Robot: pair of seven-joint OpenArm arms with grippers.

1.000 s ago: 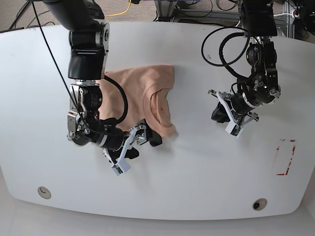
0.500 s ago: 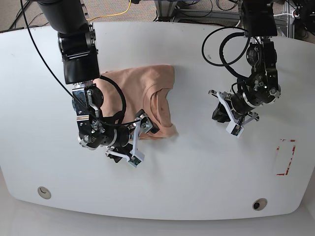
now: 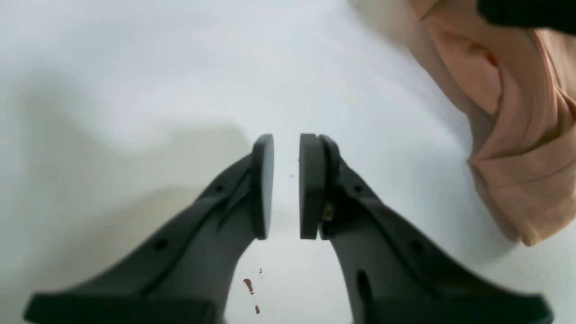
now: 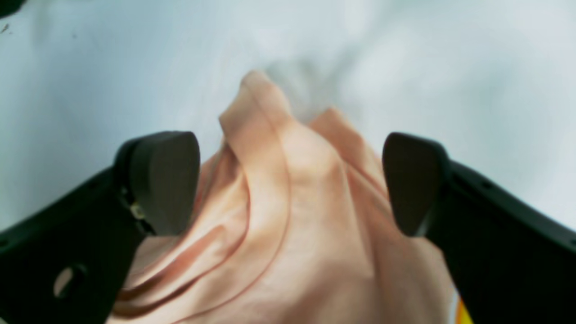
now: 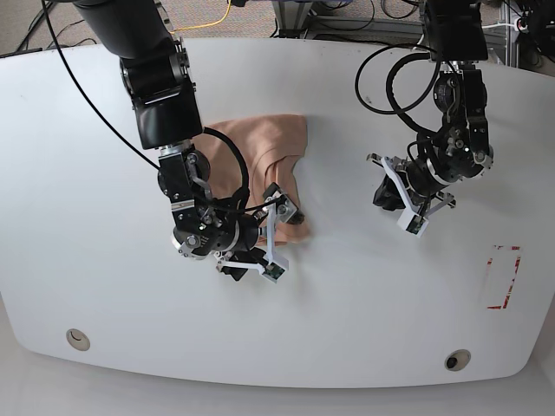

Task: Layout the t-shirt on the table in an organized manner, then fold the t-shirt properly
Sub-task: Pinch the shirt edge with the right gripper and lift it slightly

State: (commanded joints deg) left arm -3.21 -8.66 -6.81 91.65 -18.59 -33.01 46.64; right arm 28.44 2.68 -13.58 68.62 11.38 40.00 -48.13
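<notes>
The table (image 5: 95, 139), a glossy white top, fills the base view, and the t-shirt (image 5: 260, 152) is found on it a little toward ten o'clock from the centre, bunched into a small wrinkled heap rather than spread out. Its peach-tan cloth is seen to be soft and thin; it is judged light and limp, likely to drape, crease and slide readily over the smooth surface, so that a pinch on a hem, a shoulder seam or a sleeve edge would be preferred to a grab at the loose middle, where several layers could be taken at once.

The right gripper (image 5: 264, 238) is placed at the heap's six o'clock edge. In the right wrist view its jaws are held wide, with a raised fold of cloth lying between the pads (image 4: 164, 180) and not pinched; a sliver of yellow print is glimpsed at five o'clock.

The left gripper (image 5: 401, 204) is kept well apart toward three o'clock, over bare table. Its jaws are set narrow, a slim gap being left between the pads (image 3: 263, 184), and nothing is held.
</notes>
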